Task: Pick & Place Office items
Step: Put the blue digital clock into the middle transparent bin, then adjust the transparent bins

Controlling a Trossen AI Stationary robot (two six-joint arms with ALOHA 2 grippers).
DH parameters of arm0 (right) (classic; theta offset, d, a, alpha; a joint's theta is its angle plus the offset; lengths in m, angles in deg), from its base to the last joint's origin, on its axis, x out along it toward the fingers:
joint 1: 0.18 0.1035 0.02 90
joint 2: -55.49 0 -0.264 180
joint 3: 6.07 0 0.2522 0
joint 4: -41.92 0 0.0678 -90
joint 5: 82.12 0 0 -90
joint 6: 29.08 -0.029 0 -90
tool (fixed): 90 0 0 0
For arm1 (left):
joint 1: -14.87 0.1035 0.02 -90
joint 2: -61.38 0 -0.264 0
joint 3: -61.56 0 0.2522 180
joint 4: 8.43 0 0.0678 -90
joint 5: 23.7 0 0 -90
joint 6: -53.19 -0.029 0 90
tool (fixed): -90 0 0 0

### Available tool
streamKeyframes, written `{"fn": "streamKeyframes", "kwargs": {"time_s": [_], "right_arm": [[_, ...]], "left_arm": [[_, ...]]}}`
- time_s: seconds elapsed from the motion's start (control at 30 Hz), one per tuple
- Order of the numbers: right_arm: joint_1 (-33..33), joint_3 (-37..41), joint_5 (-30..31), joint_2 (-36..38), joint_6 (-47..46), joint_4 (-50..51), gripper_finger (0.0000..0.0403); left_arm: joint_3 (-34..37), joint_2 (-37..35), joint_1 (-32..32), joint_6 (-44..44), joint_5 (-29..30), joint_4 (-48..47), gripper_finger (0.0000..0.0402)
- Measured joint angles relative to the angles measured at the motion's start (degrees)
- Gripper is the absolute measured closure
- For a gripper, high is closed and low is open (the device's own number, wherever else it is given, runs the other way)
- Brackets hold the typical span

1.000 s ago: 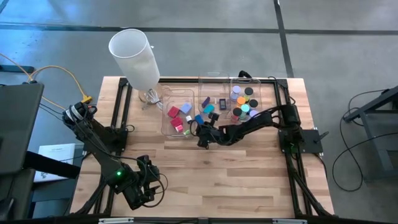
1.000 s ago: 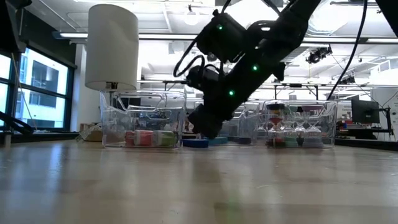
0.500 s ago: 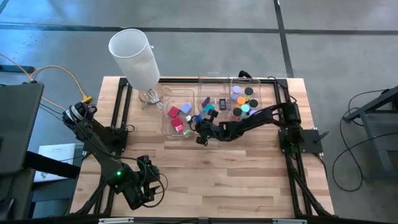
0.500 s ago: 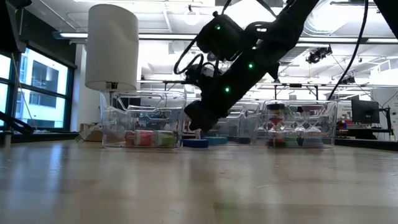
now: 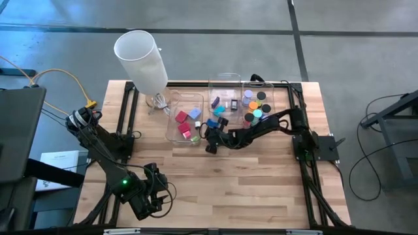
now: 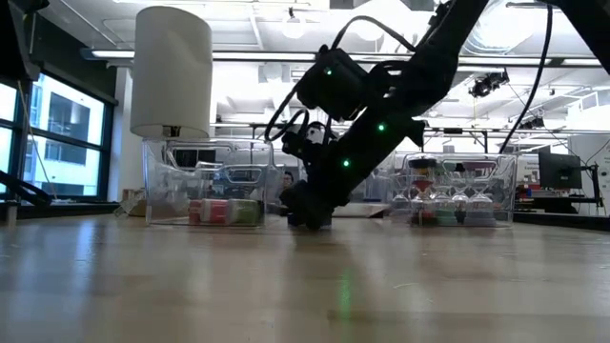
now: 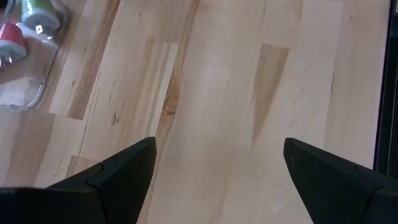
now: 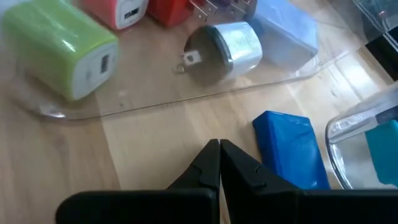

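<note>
My right gripper (image 5: 210, 140) is shut and low over the table just in front of the clear bins (image 6: 307, 221). A dark blue flat rectangle (image 8: 289, 149) lies flat on the wood right beside its closed fingertips (image 8: 219, 149). Behind them the left bin (image 5: 186, 123) holds red, pink, green and lavender blocks (image 8: 62, 53). The middle bin (image 5: 225, 104) holds teal and purple pieces. The right bin (image 5: 256, 104) holds sand timers with round caps. My left gripper (image 7: 217, 162) is open and parked over bare wood near the table's near left corner (image 5: 151, 199). My right gripper points its shut fingers down and forward at the tabletop, just beside the blue rectangle's long edge (image 8: 261, 146). Nothing sits between the fingers. Whether the tips touch the wood or the rectangle, I cannot tell.
A tall white cylinder (image 5: 140, 55) stands at the far left, beside the left bin. The three clear bins line the far side of the table. A black frame rail (image 5: 297, 111) runs along the right edge. Bare wood (image 5: 228, 183) spreads across the near half.
My right gripper has come down to the tabletop and moved a little toward the far edge and the bins, staying shut. In the low view it now hides the blue rectangle, and the left bin stands slightly farther left than before.
</note>
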Motion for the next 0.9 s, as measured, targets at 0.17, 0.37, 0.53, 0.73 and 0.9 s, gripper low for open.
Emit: {"fn": "streamKeyframes", "kwargs": {"time_s": [0.17, 0.37, 0.53, 0.73, 0.9], "right_arm": [[1.15, 0.02, 0.68, 1.09, 0.73, 0.58, 0.0401], [1.59, 0.13, 0.38, 1.53, -0.02, 1.64, 0.0401], [2.78, 0.13, 2.00, 1.92, 0.99, 1.96, 0.0401], [4.00, 0.07, 2.52, 5.47, 0.55, 3.58, 0.0401], [5.85, 0.11, 2.57, 7.60, 0.71, 4.77, 0.0401]], "left_arm": [[0.00, 0.00, 0.02, -0.01, -0.02, 0.02, 0.0057], [0.00, 0.00, -0.01, 0.31, -0.04, 0.11, 0.0057], [0.00, 0.00, -0.01, 0.50, -0.07, 0.50, 0.0057], [0.00, 0.00, -0.01, 0.55, -0.06, 0.77, 0.0057], [0.02, 0.00, -0.01, 0.50, -0.07, 0.92, 0.0057]]}}
